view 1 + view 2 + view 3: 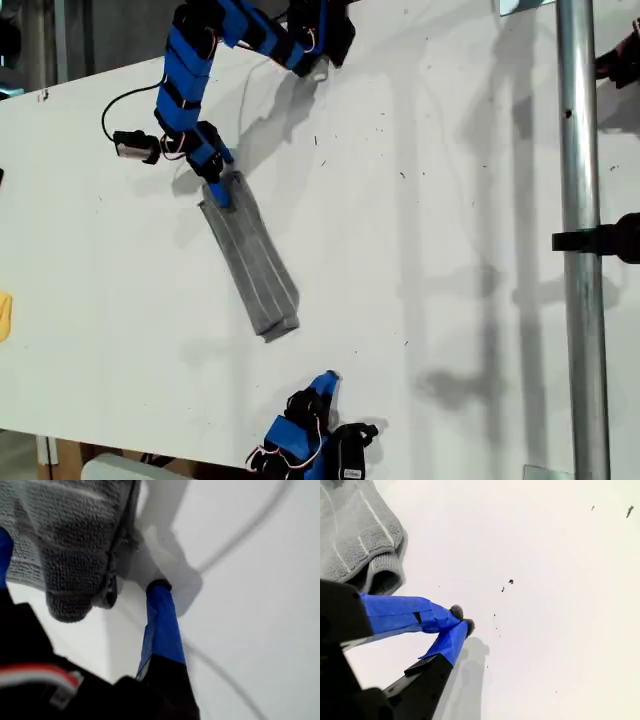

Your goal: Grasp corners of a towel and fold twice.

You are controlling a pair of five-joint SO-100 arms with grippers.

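The grey striped towel (pixel 250 260) lies on the white table as a long narrow folded strip, running slantwise in the exterior view. My first gripper (pixel 216 188) is at the strip's upper end. In the first wrist view, its blue fingers (pixel 161 625) stand wide apart, open, with a rounded folded end of the towel (pixel 70 555) between them. My second gripper (pixel 326 381) sits near the exterior view's bottom edge, a short way from the strip's lower end. It is shut on nothing (pixel 462 621), and the towel's folded end (pixel 360 540) lies beside it, apart.
A small yellow object (pixel 3 316) lies at the exterior view's left edge. A metal pole (pixel 580 240) runs down the exterior view's right side. A black cable (pixel 125 95) loops by the first arm. Dark specks (pixel 510 582) dot the white table (pixel 430 250).
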